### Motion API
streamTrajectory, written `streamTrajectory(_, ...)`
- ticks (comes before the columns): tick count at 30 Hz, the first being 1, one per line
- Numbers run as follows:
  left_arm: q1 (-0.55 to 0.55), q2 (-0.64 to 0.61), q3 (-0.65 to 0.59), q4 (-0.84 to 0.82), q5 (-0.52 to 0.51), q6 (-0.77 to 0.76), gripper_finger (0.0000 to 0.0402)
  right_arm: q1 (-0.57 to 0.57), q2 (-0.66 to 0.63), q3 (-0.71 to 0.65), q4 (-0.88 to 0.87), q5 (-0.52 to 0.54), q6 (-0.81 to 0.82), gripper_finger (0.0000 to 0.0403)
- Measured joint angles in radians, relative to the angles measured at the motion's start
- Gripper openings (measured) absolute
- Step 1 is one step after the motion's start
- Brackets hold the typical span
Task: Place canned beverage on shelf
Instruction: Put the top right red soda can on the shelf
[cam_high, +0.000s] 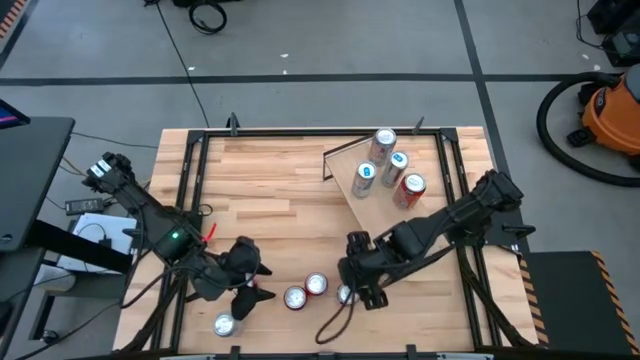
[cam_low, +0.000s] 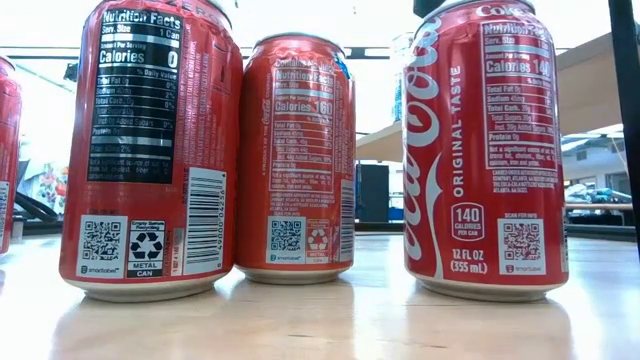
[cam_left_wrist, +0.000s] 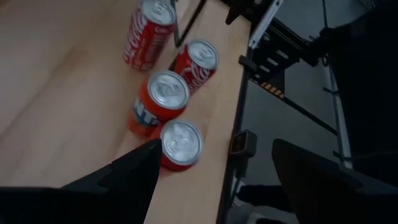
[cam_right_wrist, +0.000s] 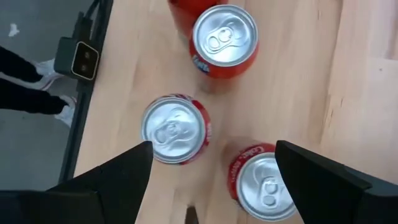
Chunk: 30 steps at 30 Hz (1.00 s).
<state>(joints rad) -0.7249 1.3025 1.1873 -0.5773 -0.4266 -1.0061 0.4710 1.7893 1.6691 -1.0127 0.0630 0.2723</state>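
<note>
Five red cans (cam_high: 315, 286) stand upright along the table's (cam_high: 260, 170) near edge — none lifted. The right gripper (cam_high: 352, 290) hovers over them, fingers (cam_right_wrist: 106, 180) spread wide and empty, one can top (cam_right_wrist: 174, 128) between them, apparently lining up a grasp. The left gripper (cam_high: 243, 290) hangs nearby, fingers also apart, holding nothing. The shelf (cam_high: 375, 170) — well beyond both grippers — already carries four cans (cam_high: 390, 168).

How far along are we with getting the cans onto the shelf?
Four cans already stand on the shelf, among them a red can. Neither arm holds anything: the right gripper hovers open over the front row, above a Coke can; the left gripper is open near another can. Five cans remain on the table.
</note>
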Motion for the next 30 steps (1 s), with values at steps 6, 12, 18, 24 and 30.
streamTrajectory(6,0.019,0.0,0.0,-0.005,-0.005,0.0,0.0315,-0.042,0.02,0.001,-0.017,-0.005,-0.099,0.0348)
streamTrajectory(12,0.042,0.0,0.0,-0.005,-0.006,0.023,0.0315,-0.077,0.041,0.001,-0.062,-0.005,-0.209,0.0348)
streamTrajectory(18,0.062,0.0,0.002,-0.009,-0.005,0.026,0.0315,-0.097,0.058,-0.011,-0.098,-0.017,-0.231,0.0348)
streamTrajectory(24,0.066,0.0,0.002,-0.018,-0.003,0.025,0.0315,-0.11,0.058,-0.035,-0.09,-0.061,-0.252,0.0349)
streamTrajectory(30,0.068,0.001,0.002,-0.018,-0.004,0.024,0.0315,-0.107,0.057,-0.078,-0.065,-0.064,-0.294,0.0351)
